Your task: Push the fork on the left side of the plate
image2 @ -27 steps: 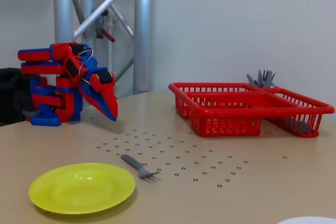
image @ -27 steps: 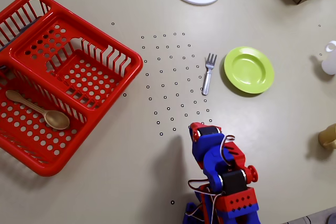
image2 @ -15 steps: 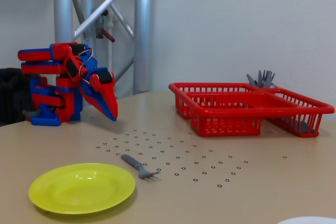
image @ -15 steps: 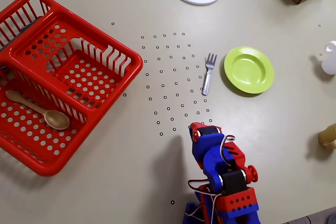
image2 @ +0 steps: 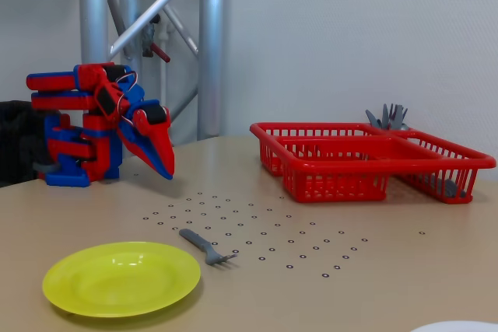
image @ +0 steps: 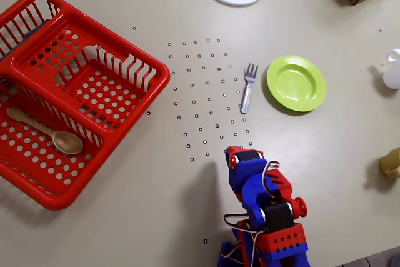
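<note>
In the overhead view, the fork [image: 249, 80] lies just left of the plate [image: 296, 83].

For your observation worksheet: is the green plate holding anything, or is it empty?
Empty. In the overhead view the plate shows only bare green surface, and the fork lies on the table beside it, apart from its rim.

- No readable text, label, brand, number or sign is showing in either view; the small ring marks on the table [image: 125, 217] are carrying no characters.
</note>
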Action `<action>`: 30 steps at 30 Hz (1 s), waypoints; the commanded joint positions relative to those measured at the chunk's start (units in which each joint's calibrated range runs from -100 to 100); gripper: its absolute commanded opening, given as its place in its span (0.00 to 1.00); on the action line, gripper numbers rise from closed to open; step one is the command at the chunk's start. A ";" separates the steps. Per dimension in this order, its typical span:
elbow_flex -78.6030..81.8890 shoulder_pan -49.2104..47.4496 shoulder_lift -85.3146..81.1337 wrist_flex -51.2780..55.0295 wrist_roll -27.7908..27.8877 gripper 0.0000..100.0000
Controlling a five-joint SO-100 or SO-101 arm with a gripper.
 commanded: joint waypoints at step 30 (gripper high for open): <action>0.18 -2.93 3.81 -5.29 0.73 0.00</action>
